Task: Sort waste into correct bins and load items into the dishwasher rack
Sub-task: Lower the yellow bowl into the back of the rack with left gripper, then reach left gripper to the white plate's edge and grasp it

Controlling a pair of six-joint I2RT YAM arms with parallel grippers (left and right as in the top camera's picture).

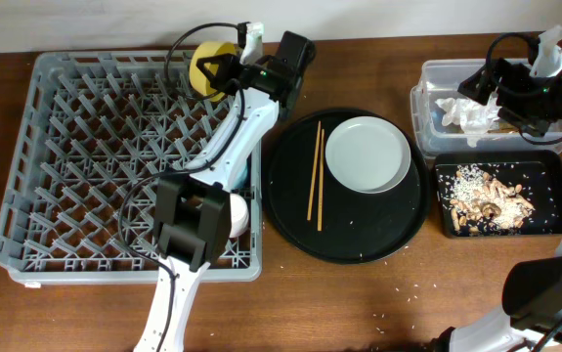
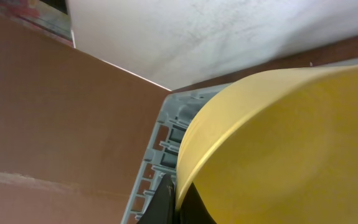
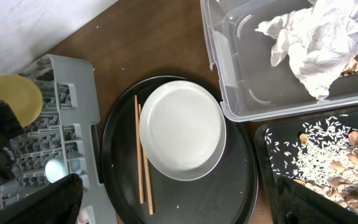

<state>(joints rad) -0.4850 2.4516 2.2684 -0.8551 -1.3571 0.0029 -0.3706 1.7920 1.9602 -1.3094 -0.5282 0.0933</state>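
My left gripper [image 1: 220, 74] is shut on the rim of the yellow bowl [image 1: 206, 66], holding it on edge over the far right part of the grey dishwasher rack [image 1: 65, 147]. In the left wrist view the bowl [image 2: 278, 149] fills the lower right of the frame, with the fingers [image 2: 177, 202] pinching its rim. My right gripper [image 1: 476, 86] is open and empty beside the clear tub [image 1: 427, 98], which holds the white tissue [image 1: 471, 114]. The white plate [image 1: 367, 154] and chopsticks [image 1: 315, 176] lie on the round black tray [image 1: 398, 235]. Food scraps [image 1: 491, 200] lie in the shallow black tray [image 1: 554, 166].
A pink-white cup [image 1: 239, 213] sits in the rack's near right corner, partly hidden by the left arm. A light-blue cup [image 3: 54, 169] shows in the rack in the right wrist view. Rice crumbs are scattered in the shallow black tray.
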